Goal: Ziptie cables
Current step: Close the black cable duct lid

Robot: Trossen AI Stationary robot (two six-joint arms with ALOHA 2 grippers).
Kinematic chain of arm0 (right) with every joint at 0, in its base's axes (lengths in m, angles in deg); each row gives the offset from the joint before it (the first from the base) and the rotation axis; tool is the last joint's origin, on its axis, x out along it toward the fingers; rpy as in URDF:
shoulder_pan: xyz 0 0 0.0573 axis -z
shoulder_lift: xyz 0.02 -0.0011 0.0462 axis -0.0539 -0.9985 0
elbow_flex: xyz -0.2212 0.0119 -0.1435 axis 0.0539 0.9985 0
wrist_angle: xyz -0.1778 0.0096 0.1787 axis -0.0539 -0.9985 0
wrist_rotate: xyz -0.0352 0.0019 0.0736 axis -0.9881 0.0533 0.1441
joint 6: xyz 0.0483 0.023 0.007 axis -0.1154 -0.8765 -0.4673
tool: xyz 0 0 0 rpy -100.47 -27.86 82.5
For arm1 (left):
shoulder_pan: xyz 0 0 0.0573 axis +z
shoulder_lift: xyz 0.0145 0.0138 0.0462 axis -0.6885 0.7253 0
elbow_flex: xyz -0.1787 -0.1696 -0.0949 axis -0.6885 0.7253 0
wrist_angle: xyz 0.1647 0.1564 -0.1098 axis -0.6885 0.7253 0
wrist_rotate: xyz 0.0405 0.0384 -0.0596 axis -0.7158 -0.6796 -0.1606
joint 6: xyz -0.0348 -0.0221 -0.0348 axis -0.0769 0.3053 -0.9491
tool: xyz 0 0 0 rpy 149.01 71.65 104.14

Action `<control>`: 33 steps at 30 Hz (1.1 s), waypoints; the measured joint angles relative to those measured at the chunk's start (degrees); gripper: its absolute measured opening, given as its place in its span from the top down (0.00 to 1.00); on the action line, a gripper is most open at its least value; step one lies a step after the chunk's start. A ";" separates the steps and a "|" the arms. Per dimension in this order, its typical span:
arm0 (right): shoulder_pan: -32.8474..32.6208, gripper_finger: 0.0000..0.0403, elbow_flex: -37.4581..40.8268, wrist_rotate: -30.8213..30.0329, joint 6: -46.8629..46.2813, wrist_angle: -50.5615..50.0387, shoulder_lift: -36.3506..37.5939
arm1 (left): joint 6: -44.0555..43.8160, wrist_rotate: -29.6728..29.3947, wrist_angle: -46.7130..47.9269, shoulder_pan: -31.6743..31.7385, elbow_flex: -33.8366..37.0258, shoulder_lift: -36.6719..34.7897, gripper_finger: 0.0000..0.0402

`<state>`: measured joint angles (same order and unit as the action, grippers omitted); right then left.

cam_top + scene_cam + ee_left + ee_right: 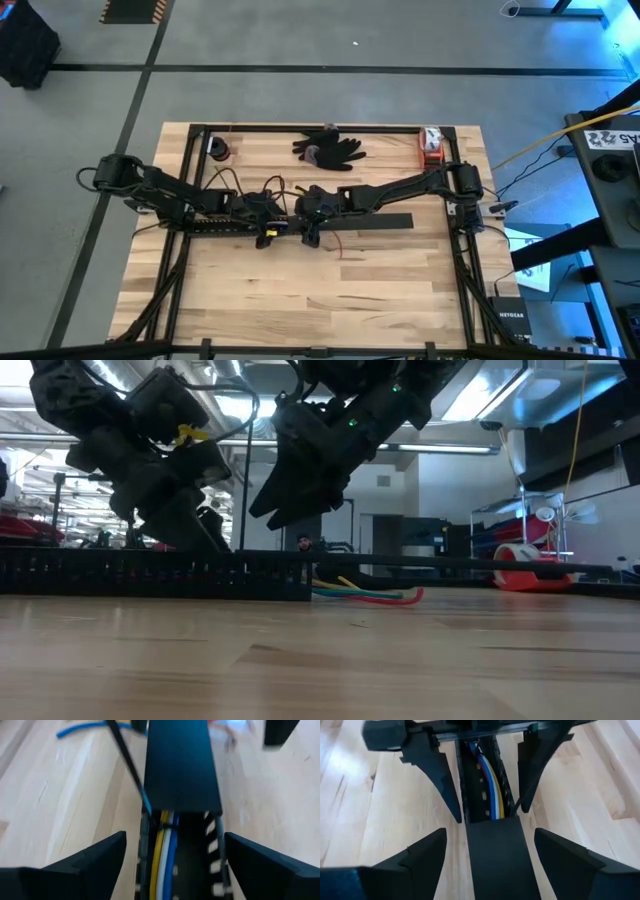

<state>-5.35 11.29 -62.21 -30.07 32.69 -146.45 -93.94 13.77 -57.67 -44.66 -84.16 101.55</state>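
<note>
The wooden table holds a long black slotted bar near its middle. A flat black cover lies on top of one part of the bar. The left gripper hangs over the bar with its fingers spread wide, one on each side of it. The right gripper faces it over the cover, fingers spread wide too. The cables, yellow, white and blue, lie inside the bar. A thin dark ziptie is looped around the cables, its tail sticking up.
</note>
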 joint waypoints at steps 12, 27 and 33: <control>0.00 0.26 0.01 0.46 3.26 -0.38 -0.24 | -0.03 0.02 -2.60 0.05 0.85 0.80 0.39; 0.04 0.26 -0.01 -2.03 6.04 -0.61 -4.66 | -1.27 0.03 -3.21 0.07 1.43 0.78 0.41; 0.04 0.28 0.05 -1.39 6.28 -0.50 -5.49 | -1.29 0.03 -3.43 0.05 1.46 0.78 0.41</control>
<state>-5.31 11.34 -63.59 -23.79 32.20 -151.94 -95.23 13.81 -61.10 -44.61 -82.70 102.33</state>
